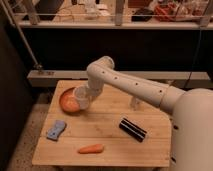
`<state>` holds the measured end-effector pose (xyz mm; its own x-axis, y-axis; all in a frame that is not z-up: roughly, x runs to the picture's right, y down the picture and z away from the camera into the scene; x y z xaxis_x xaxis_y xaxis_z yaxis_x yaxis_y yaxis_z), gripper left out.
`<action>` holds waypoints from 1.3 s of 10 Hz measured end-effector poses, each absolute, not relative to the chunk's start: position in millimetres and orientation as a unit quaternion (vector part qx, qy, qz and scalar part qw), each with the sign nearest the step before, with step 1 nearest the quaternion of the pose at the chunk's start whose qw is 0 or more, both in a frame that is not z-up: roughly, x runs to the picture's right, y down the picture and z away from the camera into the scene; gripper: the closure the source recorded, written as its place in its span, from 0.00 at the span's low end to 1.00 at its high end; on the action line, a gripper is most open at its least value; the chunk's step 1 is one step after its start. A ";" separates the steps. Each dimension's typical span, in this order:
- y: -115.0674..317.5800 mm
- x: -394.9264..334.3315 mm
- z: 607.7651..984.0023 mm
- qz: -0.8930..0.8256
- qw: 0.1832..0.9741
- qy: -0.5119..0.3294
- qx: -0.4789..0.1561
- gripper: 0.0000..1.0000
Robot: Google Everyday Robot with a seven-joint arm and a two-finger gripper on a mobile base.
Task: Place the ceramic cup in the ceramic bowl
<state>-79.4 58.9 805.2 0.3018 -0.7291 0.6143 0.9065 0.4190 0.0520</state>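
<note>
Clamped shut on the ceramic cup, the claw hangs at the left side of the worktop, at the end of the one white arm, which reaches in from the right of the view. The single cup is white and sits in the claw's grip over the right-hand part of the ceramic bowl. From this angle the cup overlaps the bowl's near-right rim. Whether its base touches the bowl cannot be told.

One bowl stands on the worktop, shallow and orange with a darker rim, near the back left corner. It is wider than the cup.

Four other things lie on the wooden worktop, one of each. One blue sponge-like pad lies in front of the bowl, toward the left edge. One orange carrot lies near the front edge, to the right of the pad and apart from it. One black oblong object lies slantwise right of the middle, well apart from the bowl. One slim pale bottle-shaped object stands upright behind the black one, just under the arm.

The robot's white body fills the right edge of the view, beside the worktop.
</note>
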 end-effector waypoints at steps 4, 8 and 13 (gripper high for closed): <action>61.9 -90.7 816.0 -0.524 0.786 -0.289 -0.155 1.00; 64.4 -95.5 823.8 -0.529 0.783 -0.289 -0.155 1.00; 66.6 -102.3 830.0 -0.536 0.777 -0.290 -0.156 1.00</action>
<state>-102.3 66.6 830.0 0.2571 -0.7430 0.6179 0.9243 0.3758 0.0673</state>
